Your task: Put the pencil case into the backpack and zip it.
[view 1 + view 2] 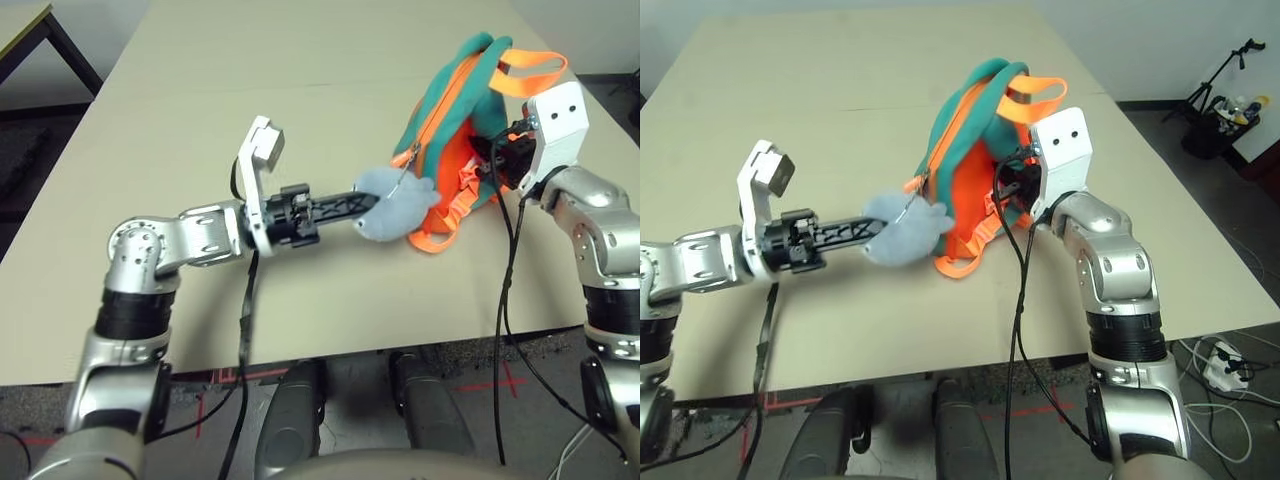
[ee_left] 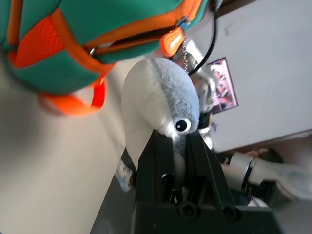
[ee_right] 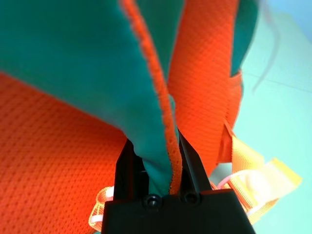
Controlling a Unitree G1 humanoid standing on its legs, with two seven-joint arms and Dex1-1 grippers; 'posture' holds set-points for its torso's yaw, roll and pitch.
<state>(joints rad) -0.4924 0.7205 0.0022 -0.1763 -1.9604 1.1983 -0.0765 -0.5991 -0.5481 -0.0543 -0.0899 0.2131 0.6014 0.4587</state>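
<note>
The backpack [image 1: 440,130] is on the desk [image 1: 300,120], and it is orange and teal. Everything else goes around it. On its left side, the left gripper [image 2: 173,168] pinches the grey and white plush charm [image 2: 158,97] between its two black fingers. The charm hangs from the zipper by a little chain [image 2: 185,56]. On the backpack's right side, the right gripper [image 3: 165,168] pinches a fold of the teal and orange cloth. From above, its finger tips are hard to see, because the white wrist part [image 1: 560,125] and the cloth cover them. The pencil case is hard to find: I can't tell if it is inside the backpack. In the close look, the top of the backpack is cut off. I count one backpack, one charm, two grippers, and one orange zipper pull [image 2: 172,42].
</note>
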